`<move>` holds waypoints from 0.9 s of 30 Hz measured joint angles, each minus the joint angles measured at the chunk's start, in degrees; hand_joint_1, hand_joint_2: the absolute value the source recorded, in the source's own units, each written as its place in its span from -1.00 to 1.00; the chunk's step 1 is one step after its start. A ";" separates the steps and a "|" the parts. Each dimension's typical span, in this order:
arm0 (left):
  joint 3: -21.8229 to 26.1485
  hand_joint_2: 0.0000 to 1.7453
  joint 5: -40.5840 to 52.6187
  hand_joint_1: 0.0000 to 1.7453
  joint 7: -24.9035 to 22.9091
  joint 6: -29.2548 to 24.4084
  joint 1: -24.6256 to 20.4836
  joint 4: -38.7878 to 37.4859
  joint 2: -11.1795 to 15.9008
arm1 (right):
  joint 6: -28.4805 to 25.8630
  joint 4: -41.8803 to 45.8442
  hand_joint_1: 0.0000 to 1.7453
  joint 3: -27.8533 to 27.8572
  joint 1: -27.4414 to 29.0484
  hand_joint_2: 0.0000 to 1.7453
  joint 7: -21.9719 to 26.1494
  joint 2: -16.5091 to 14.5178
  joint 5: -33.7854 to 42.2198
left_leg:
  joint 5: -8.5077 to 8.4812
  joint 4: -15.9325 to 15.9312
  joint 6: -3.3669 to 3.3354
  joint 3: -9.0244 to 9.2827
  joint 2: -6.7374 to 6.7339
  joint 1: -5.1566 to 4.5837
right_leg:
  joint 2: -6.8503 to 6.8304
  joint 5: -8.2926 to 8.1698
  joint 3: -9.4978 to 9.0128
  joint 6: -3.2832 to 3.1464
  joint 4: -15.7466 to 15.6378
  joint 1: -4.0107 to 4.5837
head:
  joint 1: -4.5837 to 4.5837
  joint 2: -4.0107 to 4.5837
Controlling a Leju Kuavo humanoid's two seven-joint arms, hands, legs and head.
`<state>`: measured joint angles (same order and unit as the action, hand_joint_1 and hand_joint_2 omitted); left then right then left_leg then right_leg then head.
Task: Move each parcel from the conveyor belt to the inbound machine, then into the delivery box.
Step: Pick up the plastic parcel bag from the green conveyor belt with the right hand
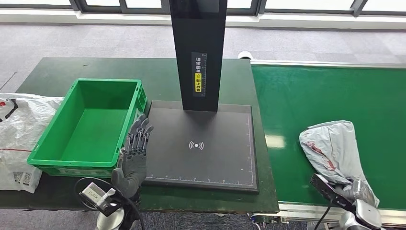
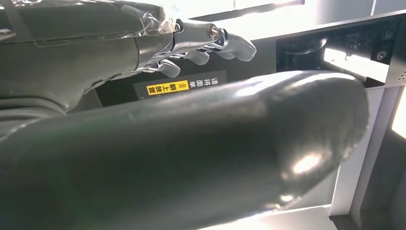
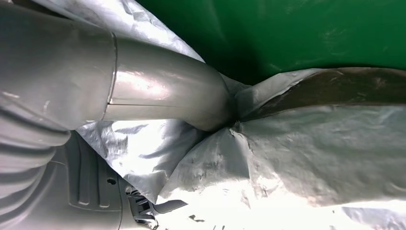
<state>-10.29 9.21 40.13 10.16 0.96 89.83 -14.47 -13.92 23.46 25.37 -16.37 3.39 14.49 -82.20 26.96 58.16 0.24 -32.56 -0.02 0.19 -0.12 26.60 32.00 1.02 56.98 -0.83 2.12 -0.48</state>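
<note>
While the right hand (image 3: 143,96) clutches one grey poly-bag parcel (image 1: 335,151) on the green conveyor belt (image 1: 306,96), the left hand (image 1: 134,153) hovers released, fingers straight, between one empty green delivery box (image 1: 88,125) and one black inbound machine (image 1: 201,143) — a second bag (image 1: 14,139) lies left.

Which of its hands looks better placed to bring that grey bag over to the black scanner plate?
The right hand: it already presses into the grey bag on the green belt. The left hand hovers open between the green box and the scanner plate.
</note>
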 joint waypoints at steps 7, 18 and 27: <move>0.00 -1.00 0.02 -1.00 0.00 0.00 0.00 0.00 0.00 | 0.00 0.05 1.00 -0.02 -0.07 1.00 0.01 -0.37 -0.02 | 0.00 0.01 0.00 0.00 0.00 0.00 | 0.00 -0.01 0.00 0.01 0.00 -0.01 | 0.00 0.00; 0.00 -1.00 0.02 -1.00 0.00 0.00 0.05 -0.13 -0.01 | -1.93 0.32 1.00 -0.12 -0.34 1.00 0.50 -0.94 0.38 | -0.01 0.01 -0.02 -0.02 0.01 -0.02 | 0.01 -0.02 0.00 0.02 0.00 -0.03 | 0.00 0.00; 0.00 -1.00 0.39 -1.00 0.00 0.42 0.78 -0.36 -0.65 | -9.18 14.56 1.00 -0.11 4.19 1.00 18.85 -6.52 21.64 | -0.03 -0.01 0.00 -0.13 0.10 0.01 | -0.08 0.01 0.14 -0.01 0.05 0.01 | 0.00 0.00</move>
<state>-10.29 9.60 40.13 10.58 1.74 89.48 -15.12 -23.10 38.02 25.26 -12.18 22.24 7.97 -60.57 26.93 58.15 0.24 -32.69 0.08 0.19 -0.20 26.60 32.14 1.01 57.03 -0.82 2.12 -0.48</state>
